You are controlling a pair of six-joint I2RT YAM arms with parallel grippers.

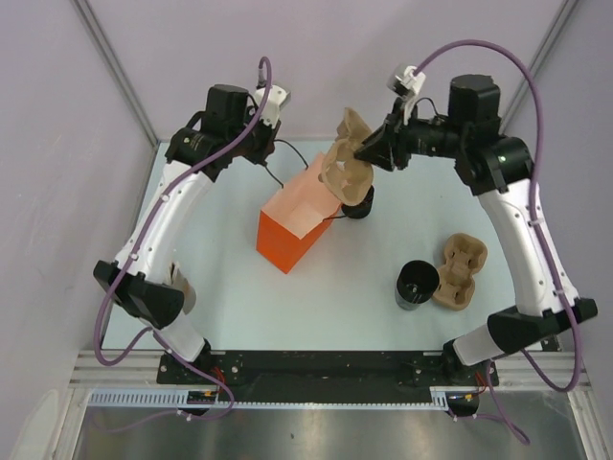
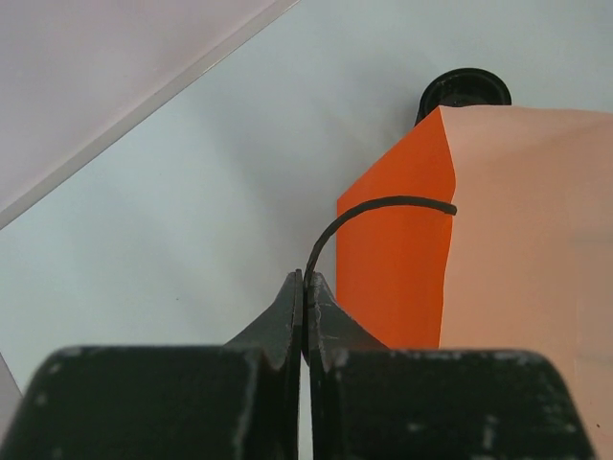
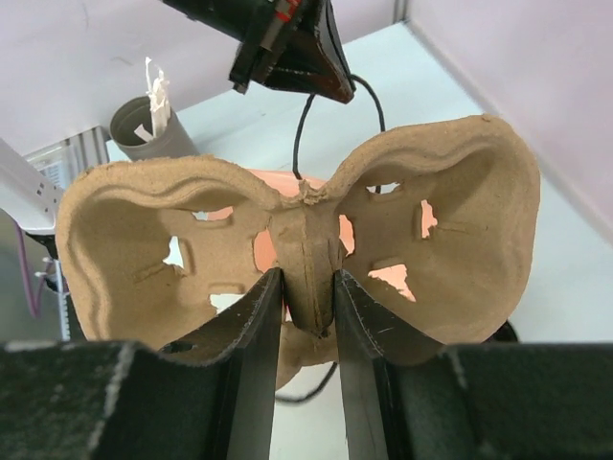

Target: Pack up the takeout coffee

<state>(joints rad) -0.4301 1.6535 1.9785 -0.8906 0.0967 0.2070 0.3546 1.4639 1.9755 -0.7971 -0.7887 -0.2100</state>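
The takeout coffee [image 1: 360, 204], a small black cup, stands just right of the orange paper bag [image 1: 290, 228]. Its ridged lid [image 2: 465, 88] shows behind the bag [image 2: 397, 264] in the left wrist view. My left gripper [image 1: 269, 151] [image 2: 305, 280] is shut on the bag's thin black handle [image 2: 383, 204] at the bag's far end. My right gripper [image 1: 370, 151] [image 3: 306, 287] is shut on the centre ridge of a brown pulp cup carrier [image 1: 343, 163] [image 3: 450, 220]. It holds the carrier in the air over the bag's far end, close to the left gripper.
A wider black cup with a plain rim [image 1: 417, 284] and a second pulp carrier [image 1: 461, 271] sit at the right front. A grey cup with crumpled white paper [image 1: 182, 287] [image 3: 146, 129] stands at the left by my left arm. Purple walls close the back.
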